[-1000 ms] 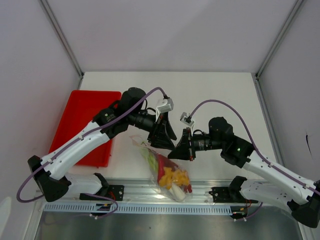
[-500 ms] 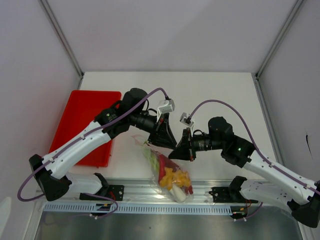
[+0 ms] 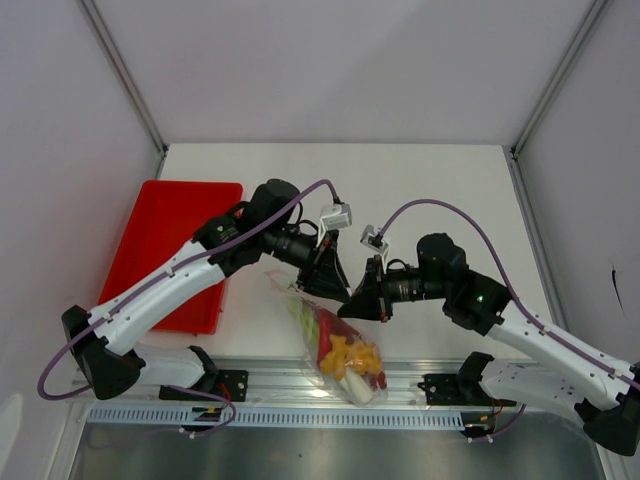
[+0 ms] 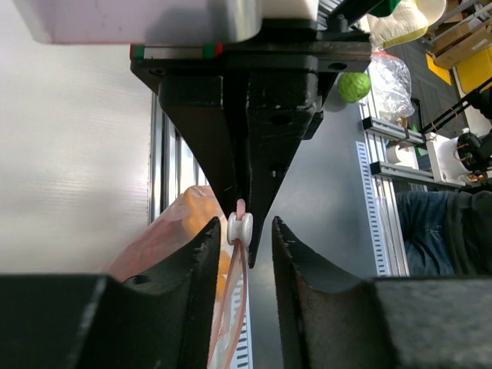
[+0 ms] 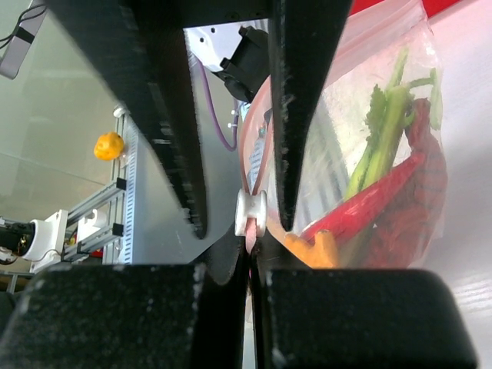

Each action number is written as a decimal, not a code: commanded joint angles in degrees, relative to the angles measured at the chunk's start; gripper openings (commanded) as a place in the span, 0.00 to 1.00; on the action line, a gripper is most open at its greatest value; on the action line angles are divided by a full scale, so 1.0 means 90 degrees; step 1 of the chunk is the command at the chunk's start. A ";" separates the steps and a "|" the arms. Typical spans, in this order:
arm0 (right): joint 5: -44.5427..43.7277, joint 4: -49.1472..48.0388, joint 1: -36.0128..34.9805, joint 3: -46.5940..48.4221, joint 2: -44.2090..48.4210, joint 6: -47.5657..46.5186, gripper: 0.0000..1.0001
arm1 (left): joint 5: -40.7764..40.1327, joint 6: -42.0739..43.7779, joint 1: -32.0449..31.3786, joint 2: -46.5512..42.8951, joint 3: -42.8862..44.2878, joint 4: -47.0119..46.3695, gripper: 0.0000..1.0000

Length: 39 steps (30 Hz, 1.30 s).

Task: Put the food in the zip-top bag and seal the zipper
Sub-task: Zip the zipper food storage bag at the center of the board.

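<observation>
The food (image 3: pixel 345 355) already lies inside the zip-top bag (image 3: pixel 318 325), so by the look of it only the sealing step is left. The bag hangs in the air above the middle of the table's near edge.

The right gripper (image 3: pixel 352 300) has its jaws pressed together on the zipper (image 4: pixel 233 284), pinching the thin pink-red strip just beside the white slider tab (image 4: pixel 240 227). The left gripper (image 3: pixel 335 285) straddles that tab with its jaws apart, a sliver of gap on either side.

Next, the left jaws probably need to close on the tab and draw it along the strip while the right holds the end taut.

The bag is clear, floppy and creased. Through it show ribbed light green stalks (image 5: pixel 377 154), a glossy red chili (image 5: pixel 369 207) and a smooth orange piece (image 5: pixel 311 250). The tab is a small, hard spool shape
</observation>
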<state>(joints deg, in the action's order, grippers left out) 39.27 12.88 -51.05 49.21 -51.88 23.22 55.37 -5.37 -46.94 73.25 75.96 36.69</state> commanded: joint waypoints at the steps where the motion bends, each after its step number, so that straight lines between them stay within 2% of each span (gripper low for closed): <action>1: 0.0012 -0.0230 -0.0031 0.0391 0.0139 -0.0100 0.00 | -0.0098 0.0186 -0.0068 0.0054 0.0241 0.0190 0.34; 5: 0.0022 -0.0260 -0.0060 0.0372 0.0081 -0.0119 0.00 | -0.0059 0.0206 -0.0078 0.0064 0.0270 0.0191 0.26; 7: -0.0066 -0.0250 -0.0109 0.0353 0.0119 -0.0158 0.00 | -0.0069 0.0196 -0.0078 0.0093 0.0290 0.0211 0.14; 8: -0.0163 -0.0231 -0.0129 0.0352 0.0149 -0.0197 0.00 | -0.0098 0.0196 -0.0078 0.0103 0.0329 0.0259 0.02; 9: -0.0231 -0.0201 -0.0168 0.0352 0.0168 -0.0217 0.00 | -0.0098 0.0196 -0.0068 0.0113 0.0339 0.0279 0.00; 16: -0.1022 -0.0220 -0.0344 0.0226 0.0636 -0.0422 0.00 | 0.0068 0.0254 -0.0068 0.0123 0.0271 0.0289 0.01; 23: -0.1180 -0.0279 -0.0363 0.0167 0.0911 -0.0403 0.00 | 0.0312 0.0342 -0.0048 0.0083 0.0173 0.0220 0.01; 39: -0.1911 -0.0299 -0.0354 0.0069 0.1057 -0.0110 0.00 | 0.0185 0.0421 -0.0019 -0.0248 -0.0188 0.0494 0.01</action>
<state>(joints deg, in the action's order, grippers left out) 25.61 16.16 -54.26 48.97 -44.03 21.02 56.93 -2.50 -47.05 73.34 75.90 38.15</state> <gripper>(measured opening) 0.002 0.038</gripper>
